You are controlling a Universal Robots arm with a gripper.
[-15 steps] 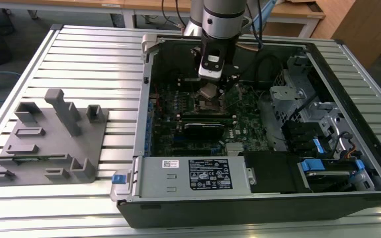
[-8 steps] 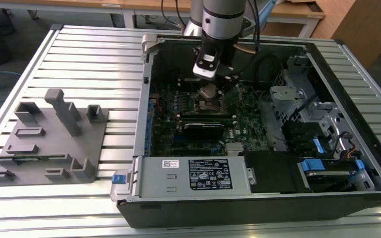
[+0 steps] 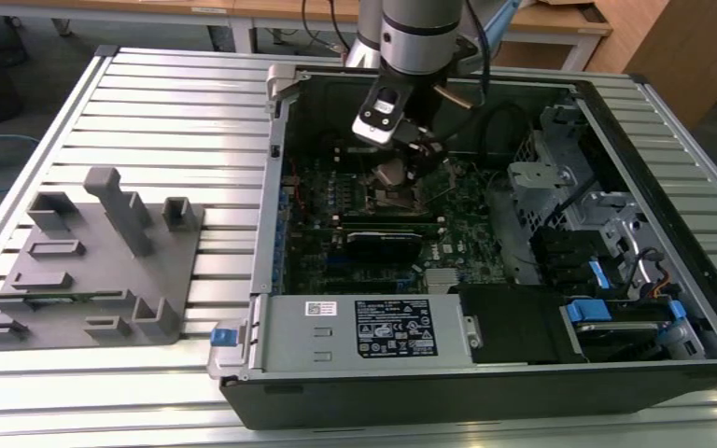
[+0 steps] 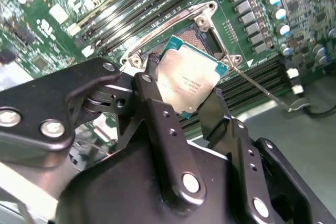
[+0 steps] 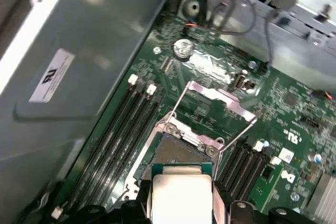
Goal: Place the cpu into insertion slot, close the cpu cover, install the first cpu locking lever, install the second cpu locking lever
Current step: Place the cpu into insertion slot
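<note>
Step one in hand: my gripper [image 4: 184,100] is clamped on the small square silver-topped cpu [image 4: 188,77] and holds it poised over the square dark-framed insertion slot [image 5: 176,153] on the green motherboard [image 5: 283,114]. The cpu is not yet seated. The thin metal cpu cover [image 5: 219,97] stands swung open. I'd judge seating calls for squaring the chip to the socket frame and lowering it flat.

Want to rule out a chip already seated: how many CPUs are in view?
1: the cpu, clamped in the gripper, over the insertion slot; it hides part of the slot.
</note>
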